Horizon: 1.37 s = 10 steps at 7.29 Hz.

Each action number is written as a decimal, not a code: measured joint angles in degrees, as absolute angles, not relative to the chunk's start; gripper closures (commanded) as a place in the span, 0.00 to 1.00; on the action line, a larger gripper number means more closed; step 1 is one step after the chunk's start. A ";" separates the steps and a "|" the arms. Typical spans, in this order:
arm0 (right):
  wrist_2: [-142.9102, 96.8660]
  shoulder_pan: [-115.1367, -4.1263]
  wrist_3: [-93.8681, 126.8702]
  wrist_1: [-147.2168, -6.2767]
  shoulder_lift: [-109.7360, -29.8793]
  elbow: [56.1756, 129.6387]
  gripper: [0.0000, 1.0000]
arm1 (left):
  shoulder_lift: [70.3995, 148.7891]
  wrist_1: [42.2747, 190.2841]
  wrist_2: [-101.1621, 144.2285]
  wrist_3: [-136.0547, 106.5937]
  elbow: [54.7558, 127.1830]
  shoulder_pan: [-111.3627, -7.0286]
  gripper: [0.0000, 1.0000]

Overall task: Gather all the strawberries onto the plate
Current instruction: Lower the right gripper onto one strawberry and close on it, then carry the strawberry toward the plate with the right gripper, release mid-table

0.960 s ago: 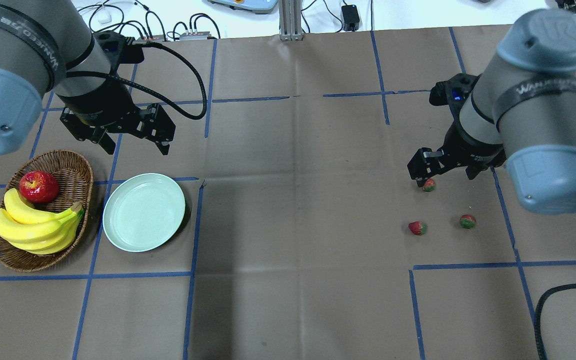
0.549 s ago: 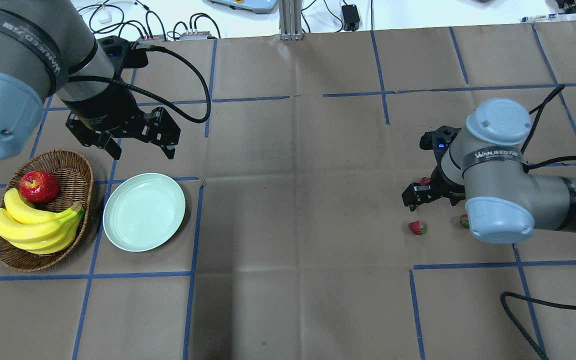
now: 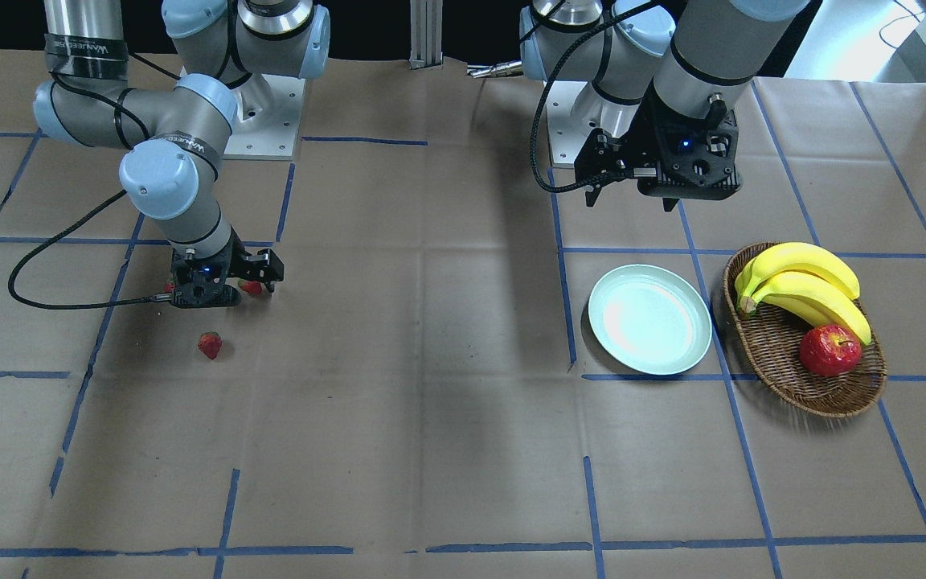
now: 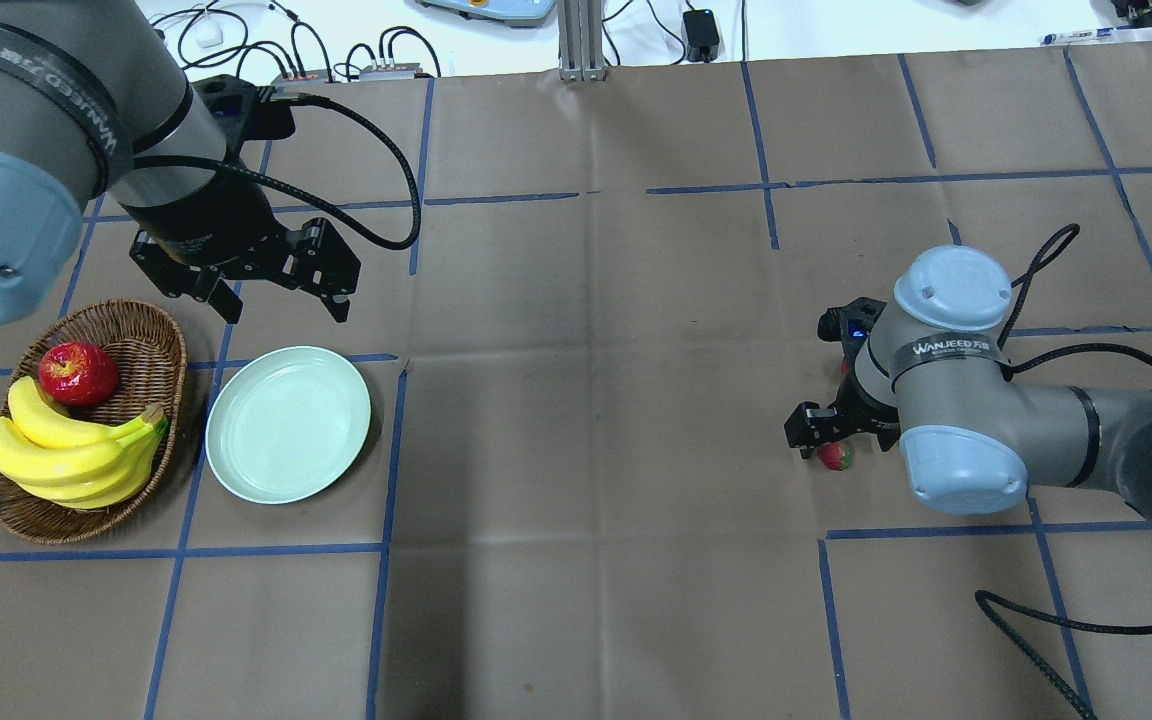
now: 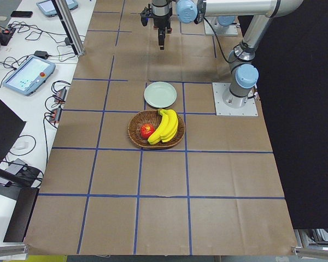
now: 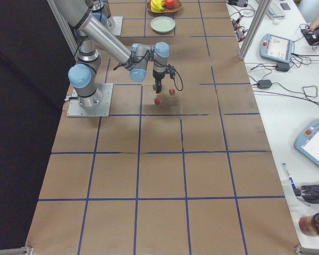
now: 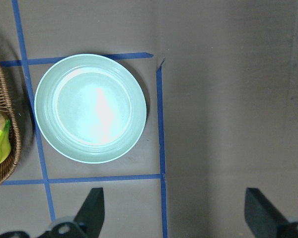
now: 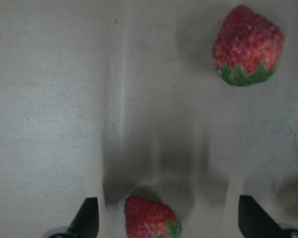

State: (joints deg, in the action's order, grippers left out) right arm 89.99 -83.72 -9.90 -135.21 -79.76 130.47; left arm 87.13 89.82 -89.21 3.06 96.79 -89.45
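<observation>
Brown-papered and ruled in blue squares, the table (image 4: 586, 420) fills every view. Over its left half the left arm (image 4: 26, 140) holds the left gripper (image 4: 286, 312) high above the tabletop near the plate (image 4: 288, 425), fingers spread wide with nothing between them. On the right half the right arm (image 4: 1036, 440) bends low, its right gripper (image 8: 170, 215) down close to the tabletop with jaws apart, clamped on nothing. A brown wicker basket (image 4: 151, 330) stands well in from the table's left edge, with the mint-green plate just beside it toward the middle. Inside the basket lie a bunch of yellow bananas (image 4: 66, 450) and a shiny red apple (image 4: 78, 372). Smallest of all, one strawberry (image 3: 251, 287) lies on the table between the right gripper's spread fingers; a second strawberry (image 3: 210, 344) lies just beside the gripper, on the operators' side; a third strawberry (image 3: 167, 285) shows only as a red sliver past its other side. All three are well apart from the plate.
</observation>
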 measured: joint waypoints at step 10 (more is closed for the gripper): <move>88.87 -90.04 -1.97 -124.54 -78.50 116.37 0.96 | 86.82 88.95 -88.69 1.59 96.49 -89.56 0.00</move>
